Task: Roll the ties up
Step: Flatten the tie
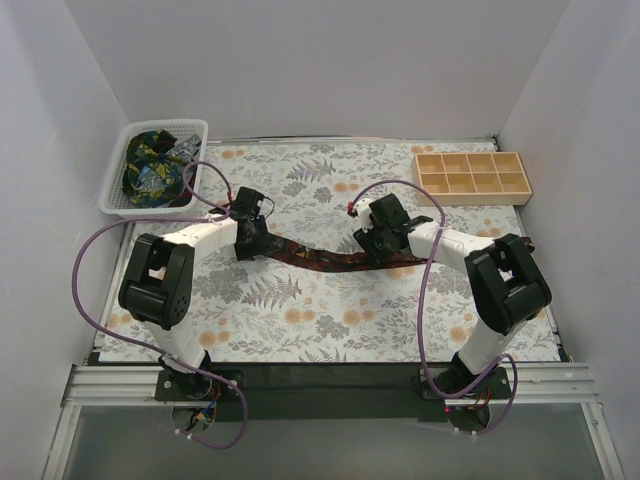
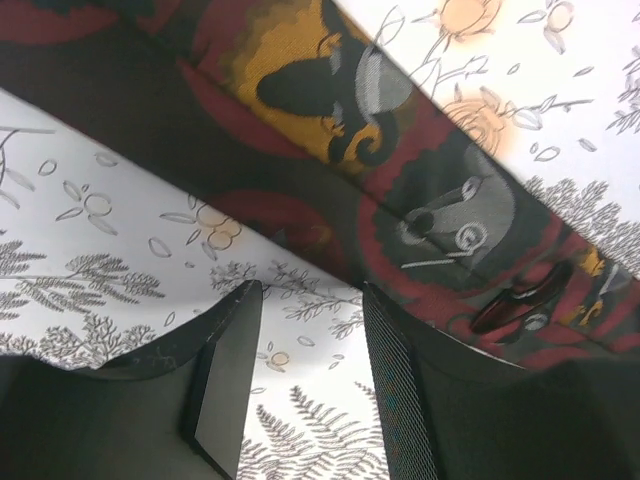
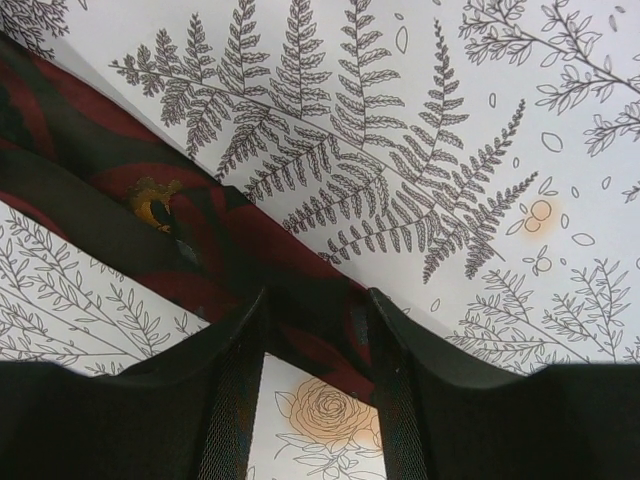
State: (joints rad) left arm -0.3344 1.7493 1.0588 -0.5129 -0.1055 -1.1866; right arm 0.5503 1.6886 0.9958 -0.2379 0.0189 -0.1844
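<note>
Basket ties [image 1: 150, 168]: lying bunched in the far-left basket [image 1: 165, 124].
Maroon tie [image 1: 312, 258]: lying stretched flat mid-table, not yet rolled.
Left gripper [image 2: 310, 300]: hovering open at its left end, holding nothing.
Right gripper [image 3: 315, 300]: standing open astride its right part, gripping nothing.
Progress: apparently just beginning; all rolling is remaining.

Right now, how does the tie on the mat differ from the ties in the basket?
The maroon tie lies stretched out as a long strip on the mat; the other ties are bunched in a heap in the white basket. The maroon tie carries red and orange print; the other ties show blue, green and yellow. Shared: dark patterned fabric.
</note>
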